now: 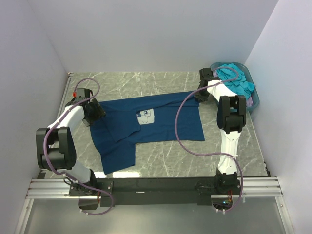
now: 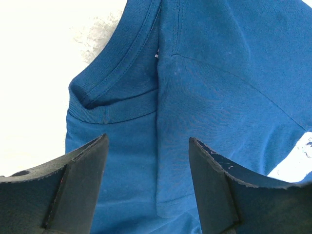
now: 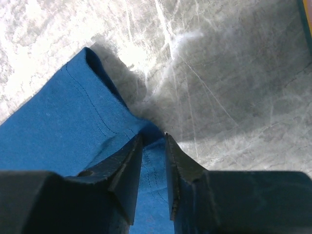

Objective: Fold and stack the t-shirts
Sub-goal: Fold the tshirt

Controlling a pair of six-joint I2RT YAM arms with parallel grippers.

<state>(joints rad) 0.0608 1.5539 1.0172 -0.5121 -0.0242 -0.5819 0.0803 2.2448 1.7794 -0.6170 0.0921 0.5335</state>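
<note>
Where my left hand point(image 2: 148, 141) hangs: over the collar point(image 2: 112, 105) of the navy t-shirt point(image 1: 163, 129), fingers spread, gripping nothing.
Shirt's place: flat on the table point(image 1: 146, 83).
My right hand point(image 3: 153, 136): slightly open at its hem corner.
Far right: teal basket point(image 1: 256, 100) holding the turquoise t-shirt point(image 1: 239, 83).

Left arm point(image 1: 73, 117) was folded, elbow back near its base, forearm reaching forward. Left gripper point(image 2: 148, 141) pointed down, fingers point(image 2: 83, 170) spread wide, gripping nothing. Right arm point(image 1: 229, 131) was stretched far forward, wrist turned inward. Right gripper point(image 3: 153, 137) sat low, fingers point(image 3: 127, 170) nearly together at the navy t-shirt point(image 3: 53, 126) edge.
</note>
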